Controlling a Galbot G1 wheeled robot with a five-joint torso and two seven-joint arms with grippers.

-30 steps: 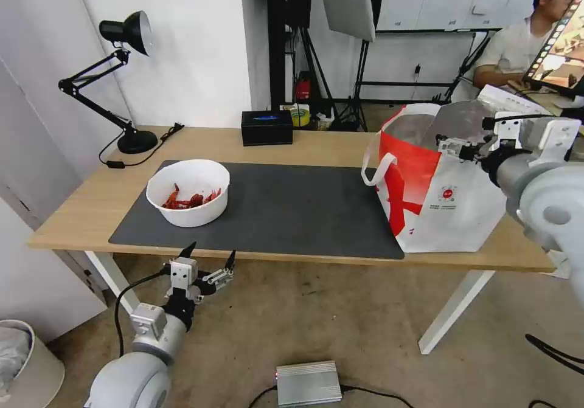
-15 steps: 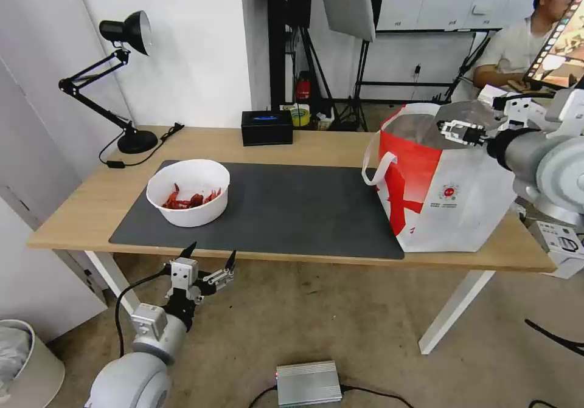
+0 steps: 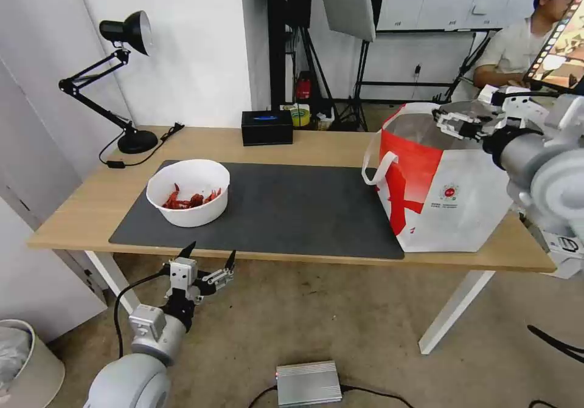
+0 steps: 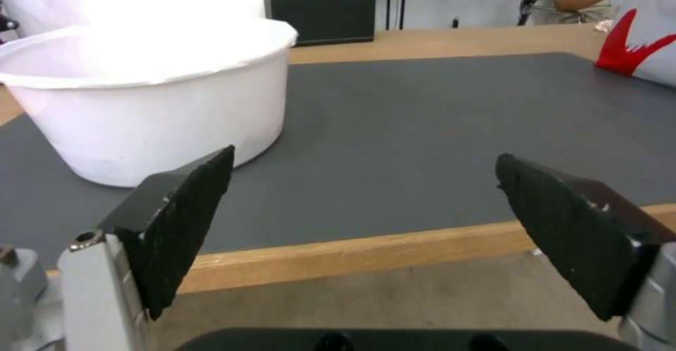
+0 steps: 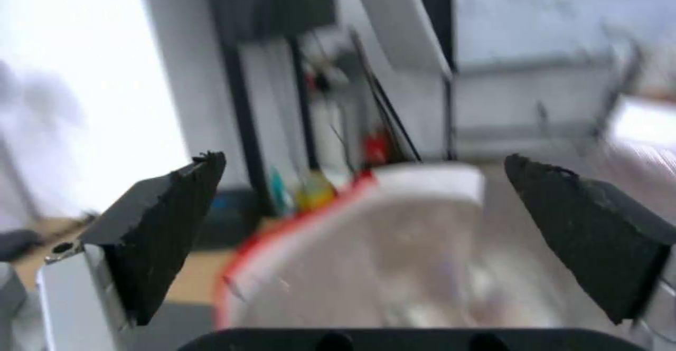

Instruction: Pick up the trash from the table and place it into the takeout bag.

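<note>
**Bowl of shells on the mat, bag at the other end**

So the white bowl point(image 3: 188, 200) with the red crayfish shells point(image 3: 190, 200) in it sits on the dark grey mat point(image 3: 286, 213), toward the robot's left end of the bench point(image 3: 79, 210). In the left wrist view the bowl point(image 4: 151, 97) is close up, just past the bench's front edge, nothing touching it.

The red-and-white bag point(image 3: 441, 183) stands upright at the right end of the bench, partly on the mat's right edge, well apart from the bowl. Mouth is open, silver lining showing, and one white loop handle point(image 3: 376, 166) hangs down its left side. Small round logo on the white face.

Right pincer point(image 3: 453, 123) is up over the bag's open mouth, near the back rim. Its fingers are spread wide and there's nothing between them. The right wrist view is blurry but you can make out the bag's point(image 5: 422, 256) foil inside straight below.

Left pincer point(image 3: 208, 261) hangs low in front of the bench, a little above table height and just in front of the bowl's spot. Also spread wide, holding nothing.

Behind all that: a black tissue box point(image 3: 266, 127) at the back edge of the bench and a black desk lamp point(image 3: 115, 79) at the back left corner.
</note>
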